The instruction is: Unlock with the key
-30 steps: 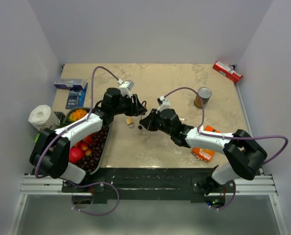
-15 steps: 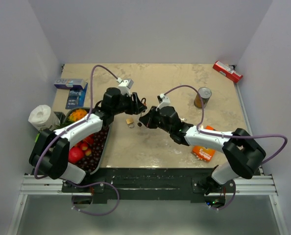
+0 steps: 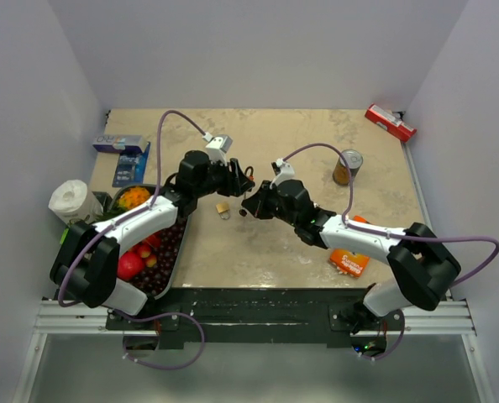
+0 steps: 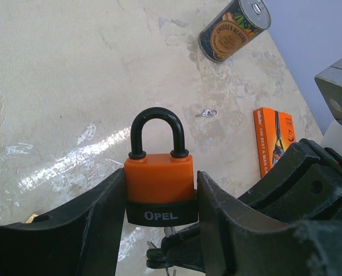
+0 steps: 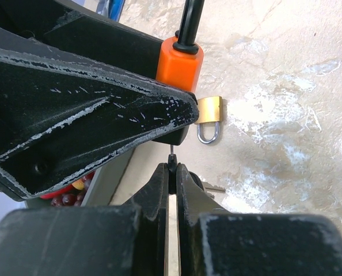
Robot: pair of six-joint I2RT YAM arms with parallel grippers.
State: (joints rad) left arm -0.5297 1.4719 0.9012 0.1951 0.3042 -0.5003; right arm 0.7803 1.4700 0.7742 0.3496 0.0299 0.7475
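My left gripper [image 4: 159, 198] is shut on the orange padlock [image 4: 159, 181], held by its sides with the black shackle upright and closed. In the right wrist view the padlock [image 5: 180, 62] shows above my left gripper's finger [image 5: 90, 109]. My right gripper [image 5: 171, 171] is shut on the key [image 5: 171, 163], whose thin blade points up and meets the padlock's black underside. How deep the blade sits is hidden. From above, the left gripper [image 3: 239, 180] and the right gripper [image 3: 248, 207] meet over the table's middle.
A small brass padlock [image 3: 223, 207] lies on the table under the grippers. A can [image 3: 347, 166], an orange package [image 3: 350, 252] and a red box [image 3: 391, 122] are on the right. A fruit tray [image 3: 175, 252], blue boxes [image 3: 123, 153] and a paper roll [image 3: 69, 200] are on the left.
Both grippers have shifted slightly toward the far side. The right gripper has stayed close to the left one, keeping the key at the padlock's underside.
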